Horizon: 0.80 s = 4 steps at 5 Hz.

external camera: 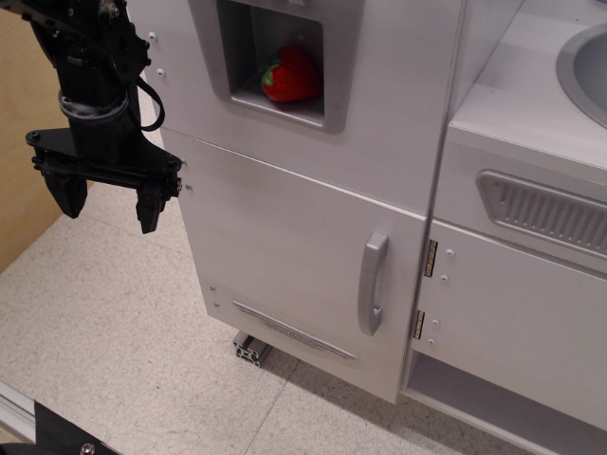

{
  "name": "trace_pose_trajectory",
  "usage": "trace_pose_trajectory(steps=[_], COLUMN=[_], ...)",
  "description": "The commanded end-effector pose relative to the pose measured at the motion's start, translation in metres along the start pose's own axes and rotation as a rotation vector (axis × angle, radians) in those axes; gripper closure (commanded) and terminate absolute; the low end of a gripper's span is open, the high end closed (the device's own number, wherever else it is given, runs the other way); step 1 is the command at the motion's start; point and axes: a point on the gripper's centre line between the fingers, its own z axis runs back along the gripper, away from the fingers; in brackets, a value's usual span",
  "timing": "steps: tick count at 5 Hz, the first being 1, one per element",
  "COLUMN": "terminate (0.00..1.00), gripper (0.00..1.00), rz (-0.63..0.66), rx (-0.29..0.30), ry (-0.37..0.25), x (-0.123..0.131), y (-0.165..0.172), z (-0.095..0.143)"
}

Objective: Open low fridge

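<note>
The low fridge (285, 246) is a flat white door, shut, in the middle of the view. Its curved grey vertical handle (372, 282) is near the door's right edge. A narrow slotted vent strip (292, 330) runs along its bottom. My black gripper (107, 205) hangs at the upper left, beside the door's left edge and far from the handle. Its two fingers (149, 207) point down, are spread apart and hold nothing.
Above the door is a white panel with a grey recessed niche (275, 57) holding a red toy fruit (289, 76). To the right stand a smaller white cabinet door with brass-coloured hinges (517, 313), a grey vent panel (541, 210) and a sink rim (583, 66). Speckled floor (104, 322) lies below.
</note>
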Motion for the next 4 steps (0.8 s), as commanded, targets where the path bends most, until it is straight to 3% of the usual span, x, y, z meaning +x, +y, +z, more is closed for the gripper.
trace_pose_trajectory(steps=[1, 4], terminate=[0.00, 0.00], gripper=[0.00, 0.00], rz=[0.000, -0.157], rx=[0.000, -0.117], ry=[0.000, -0.100], x=[0.000, -0.037], y=[0.000, -0.102], z=[0.000, -0.003])
